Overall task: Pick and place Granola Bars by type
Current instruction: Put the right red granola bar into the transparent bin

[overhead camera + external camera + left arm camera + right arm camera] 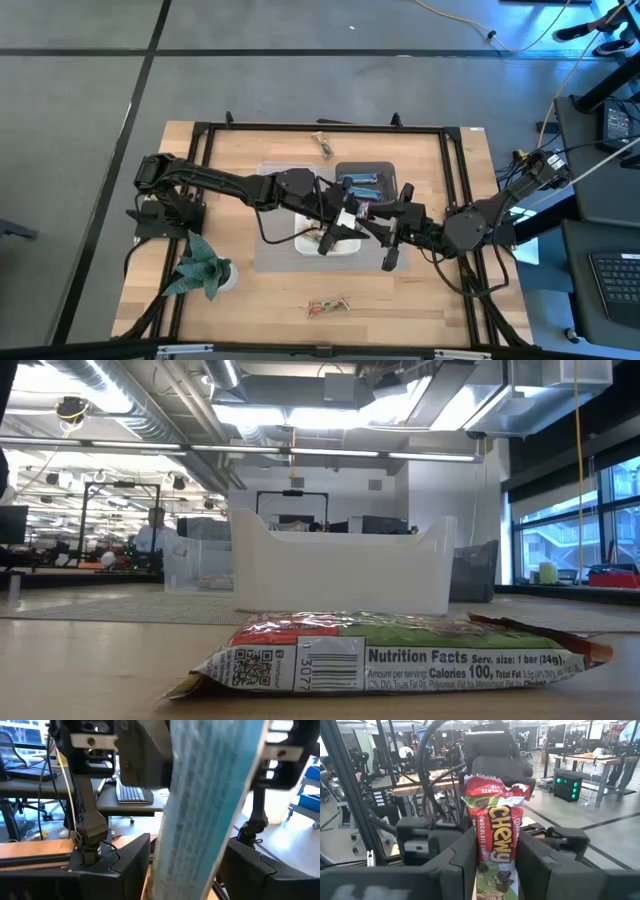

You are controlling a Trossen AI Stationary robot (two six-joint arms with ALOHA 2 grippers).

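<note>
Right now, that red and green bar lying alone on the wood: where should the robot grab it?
Across its narrow middle, from straight above. The red and green bar lies flat on the table with nothing beside it, so the jaws can straddle its two long edges. The crimped ends look thin, probably a poorer hold.

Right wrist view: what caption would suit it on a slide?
Right gripper holds a red-and-green Chewy bar upright between its fingers.

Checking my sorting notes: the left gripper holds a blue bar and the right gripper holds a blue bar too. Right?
Not quite. The left gripper holds nothing yet, and the right gripper holds a red and green Chewy bar, as the right wrist view shows.
</note>
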